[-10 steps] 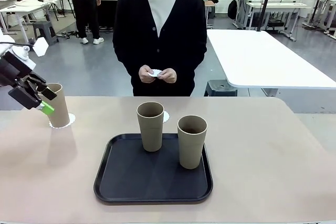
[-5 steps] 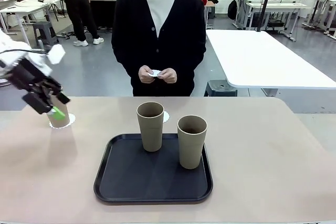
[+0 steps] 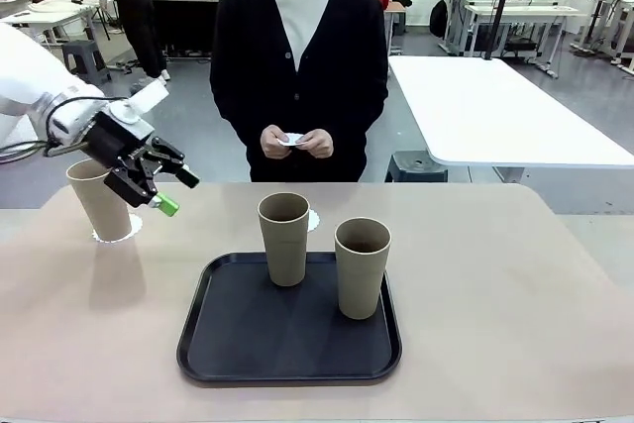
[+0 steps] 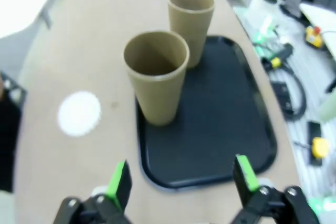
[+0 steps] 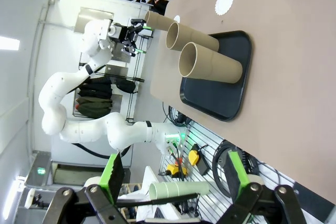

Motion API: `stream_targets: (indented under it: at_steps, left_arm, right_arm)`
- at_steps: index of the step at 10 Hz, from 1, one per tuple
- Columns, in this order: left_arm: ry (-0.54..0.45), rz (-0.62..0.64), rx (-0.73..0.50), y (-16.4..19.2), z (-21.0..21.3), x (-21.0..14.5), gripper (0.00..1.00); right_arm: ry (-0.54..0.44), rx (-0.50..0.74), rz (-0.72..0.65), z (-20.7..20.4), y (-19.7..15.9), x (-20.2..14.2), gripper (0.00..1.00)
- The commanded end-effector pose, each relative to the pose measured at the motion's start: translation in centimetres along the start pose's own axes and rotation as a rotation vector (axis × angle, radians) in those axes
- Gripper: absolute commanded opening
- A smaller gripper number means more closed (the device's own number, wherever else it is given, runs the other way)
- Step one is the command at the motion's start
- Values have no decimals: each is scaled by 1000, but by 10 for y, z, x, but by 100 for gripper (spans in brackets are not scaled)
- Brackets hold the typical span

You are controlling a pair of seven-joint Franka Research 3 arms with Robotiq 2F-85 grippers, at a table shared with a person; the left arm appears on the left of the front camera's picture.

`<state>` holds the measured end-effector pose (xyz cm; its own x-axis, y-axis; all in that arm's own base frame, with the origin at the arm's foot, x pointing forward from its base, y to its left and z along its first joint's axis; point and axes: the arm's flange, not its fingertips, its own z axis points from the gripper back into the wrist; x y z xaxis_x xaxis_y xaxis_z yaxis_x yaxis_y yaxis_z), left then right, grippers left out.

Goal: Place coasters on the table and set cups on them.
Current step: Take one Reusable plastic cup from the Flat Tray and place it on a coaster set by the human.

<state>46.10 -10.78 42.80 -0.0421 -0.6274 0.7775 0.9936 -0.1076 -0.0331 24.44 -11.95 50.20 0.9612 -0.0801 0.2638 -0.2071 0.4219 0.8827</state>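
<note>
Our left gripper [image 3: 176,194] hangs open above the table [image 3: 495,294], jaws spread wide with nothing between them. In its own wrist view [image 4: 182,178] the green pads [image 4: 119,182] stand well apart and frame the near end of the black tray [image 4: 220,124]; that picture is blurred, and the bottom edge cuts off the finger bases. We see the left arm come in from the left with its wrist raised and its fingers tilted down toward the middle of the table; the gripper sits just beside the first cup [image 3: 99,200], to that cup's right and apart from it. The first cup stands upright on the first coaster [image 3: 129,230] near the table's far left edge; the cup's base hides most of the coaster, so only a scalloped fringe shows. The second cup [image 3: 284,239] and third cup [image 3: 362,266] stand upright on the tray at the middle. The second coaster [image 3: 313,219] lies bare on the table behind the second cup, a mere sliver from the front but whole in the left wrist view [image 4: 79,113]. The person's hands [image 3: 297,142] pinch a small white scrap [image 3: 294,138] at waist height; we cannot tell what it is. Our right gripper [image 5: 175,174] is likewise wide open and empty, held off to the table's side in a view rolled sideways, with its lower parts cut off.
</note>
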Motion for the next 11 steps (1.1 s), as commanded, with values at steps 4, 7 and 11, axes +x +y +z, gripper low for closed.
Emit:
stream_targets:
  at_steps: [4,7,11]
  left_arm:
    - [-256,-20,93,-40,-28,-43,100]
    - [-258,4,74,-39,-26,-50,100]
    - [-258,4,74,-39,-26,-50,100]
  right_arm:
    - [-1,15,5,-1,0,1,100]
    - [-1,15,5,-1,0,1,100]
    - [-1,15,5,-1,0,1,100]
